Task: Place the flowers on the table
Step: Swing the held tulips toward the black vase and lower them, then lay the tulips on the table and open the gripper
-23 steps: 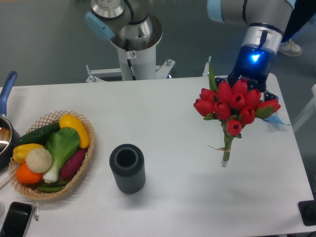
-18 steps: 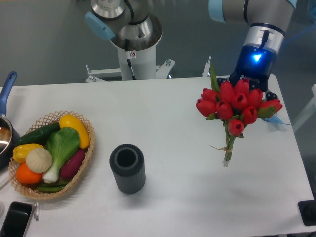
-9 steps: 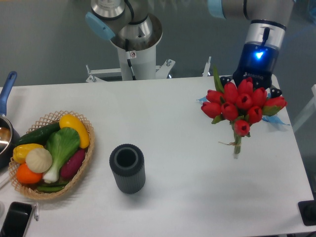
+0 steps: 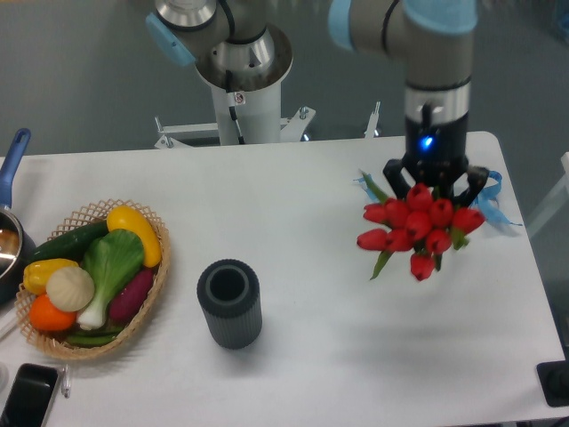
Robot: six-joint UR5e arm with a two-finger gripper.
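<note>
The flowers (image 4: 418,228), a bunch of red tulips with green leaves, hang above the right part of the white table (image 4: 311,205). The blooms face the camera and hide the stems and string. My gripper (image 4: 434,189) points down at a slant just behind the blooms, shut on the flowers. Its black fingers (image 4: 394,175) stick out on either side of the bunch. The bunch does not rest on the tabletop; a faint shadow lies below it.
A dark ribbed vase (image 4: 229,302) stands at centre front. A wicker basket (image 4: 153,218) of vegetables sits at the left, with a pot (image 4: 9,236) beside it. A phone (image 4: 27,396) lies at the front left corner. The robot base (image 4: 240,80) stands behind the table.
The arm has swung to point down at a slant and shifted a little left and forward. The bunch turned with it, so the stems that showed below the blooms are now hidden.
</note>
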